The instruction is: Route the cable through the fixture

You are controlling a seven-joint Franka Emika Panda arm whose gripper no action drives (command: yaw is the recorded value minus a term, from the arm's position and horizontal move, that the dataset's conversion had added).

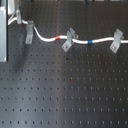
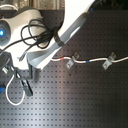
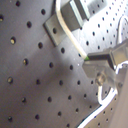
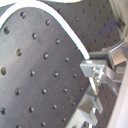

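**Cable in grip at board's far-left end, next to upright clip**

Black perforated board (image 1: 70, 95) in both exterior views. In the first exterior view, cable (image 1: 47, 38) strung across upper part of board: from gripper (image 1: 15, 20) near the first exterior view's left edge, past fixture (image 1: 29, 34), then right through red band (image 1: 60, 37), first slanted clip (image 1: 69, 40), blue band (image 1: 90, 42), second slanted clip (image 1: 116, 40), and off the first exterior view's right edge. Fixture standing upright, just beside gripper; cable touching its top end. Under the bent top or only against it: can't tell at this res.

In the second exterior view, arm (image 2: 70, 27) and its black hoses covering the left half; fixture hidden there. Cable (image 2: 97, 60) visible coming out from behind arm, through both slanted clips.

In the first wrist view, cable (image 3: 67, 32) running close along fixture (image 3: 54, 27), then straight into gripper (image 3: 89, 59). Same in the second wrist view: cable (image 4: 55, 20) arcing over board and into gripper (image 4: 87, 64), continuing out past it. Fingers closed, pinching cable at the tips, just above board.
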